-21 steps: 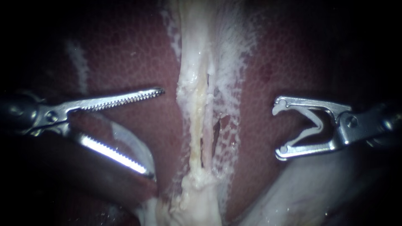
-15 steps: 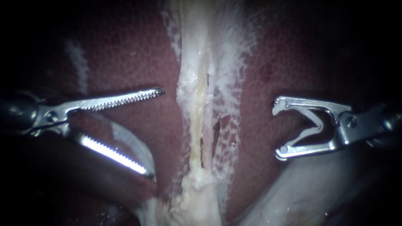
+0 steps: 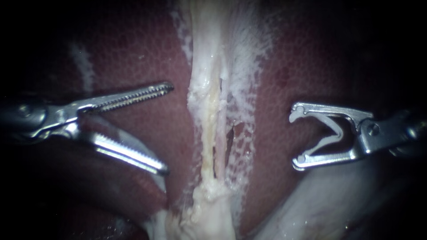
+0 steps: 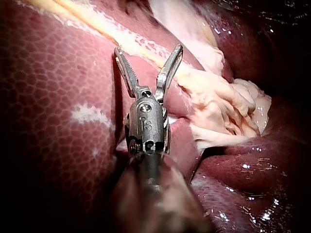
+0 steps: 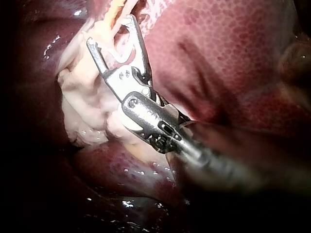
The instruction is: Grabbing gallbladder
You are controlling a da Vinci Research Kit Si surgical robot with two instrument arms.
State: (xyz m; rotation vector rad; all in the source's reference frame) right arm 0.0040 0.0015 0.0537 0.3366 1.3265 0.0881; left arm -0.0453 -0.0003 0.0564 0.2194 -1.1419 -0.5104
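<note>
Dark, mottled liver (image 3: 133, 53) is filling the background, with a pale strand (image 3: 209, 115) running through the middle from 12 to 6 o'clock. My left instrument (image 3: 169, 129) is sitting at 9 o'clock with its toothed jaws standing well apart and gripping nothing, the lower jaw lying against a dark fold of liver. The gallbladder (image 3: 204, 213) is, as far as I can judge, the pale, wider part toward 12 o'clock where the strand begins (its outline is unclear), near the jaw tips but apart from them. My right instrument (image 3: 296, 135) is waiting at 3 o'clock, its wide jaws cradling an open white clip (image 3: 337, 133). Closing now is risking a bite of liver instead, since liver is lying between the jaws and the teeth could tear it. Reaching carelessly toward 12 o'clock is also risking a snag on the strand, or a thin hold that slips.
</note>
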